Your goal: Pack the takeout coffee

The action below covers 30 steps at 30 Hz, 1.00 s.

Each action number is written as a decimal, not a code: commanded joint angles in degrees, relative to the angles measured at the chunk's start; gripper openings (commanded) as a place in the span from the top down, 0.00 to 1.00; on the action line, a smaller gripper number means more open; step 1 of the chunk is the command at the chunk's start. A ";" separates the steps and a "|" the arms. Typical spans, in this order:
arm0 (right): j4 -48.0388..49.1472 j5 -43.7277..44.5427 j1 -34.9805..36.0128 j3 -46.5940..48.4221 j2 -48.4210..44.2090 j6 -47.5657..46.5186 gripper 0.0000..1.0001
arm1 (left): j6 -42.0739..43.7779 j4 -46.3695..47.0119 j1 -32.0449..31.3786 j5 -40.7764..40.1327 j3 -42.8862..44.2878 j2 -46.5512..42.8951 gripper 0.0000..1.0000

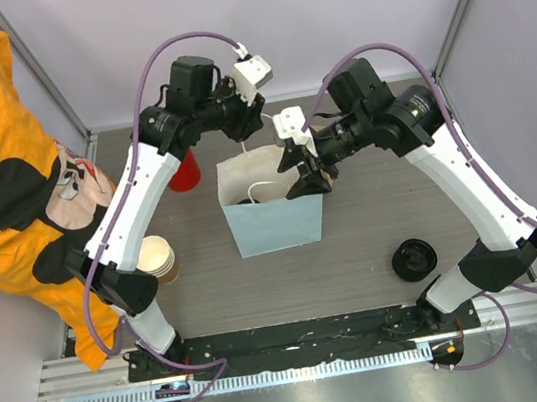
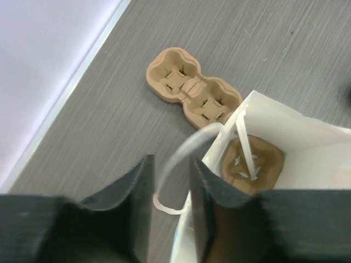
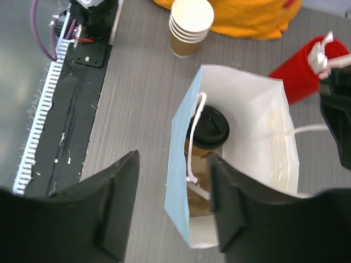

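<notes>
Sitting half-hidden in bag [image 3: 176,164], takeout coffee [image 3: 211,127]

Recorded the takeout coffee [image 3: 210,127] as a small tan-brown paper cup capped with a round black plastic lid. Found it standing upright, low inside the pale blue paper bag [image 3: 176,164], close to the blue-faced wall. Noted a brown moulded tray [image 3: 198,193] just beside it and a white handle loop [image 3: 193,139] crossing the lid's edge.
</notes>
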 commanded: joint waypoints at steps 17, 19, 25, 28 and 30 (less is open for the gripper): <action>8.55 38.42 -10.00 6.75 -7.53 14.58 0.00 | -3.51 0.94 13.60 -7.42 -6.91 -21.04 0.00; 9.96 41.57 -13.33 4.64 -8.49 16.17 0.00 | -6.23 1.63 18.42 -7.42 -7.87 -22.89 0.00; 19.63 55.55 -16.42 -1.08 -10.17 22.05 0.00 | -11.51 2.60 30.11 -5.77 -10.60 -28.17 0.00; 20.78 57.58 -17.21 -0.91 -10.60 22.41 0.00 | -15.20 2.61 36.98 -0.76 -10.00 -28.62 0.00; 20.78 58.03 -17.48 -0.21 -11.04 22.67 0.00 | -16.43 2.26 40.14 0.83 -9.38 -28.44 0.00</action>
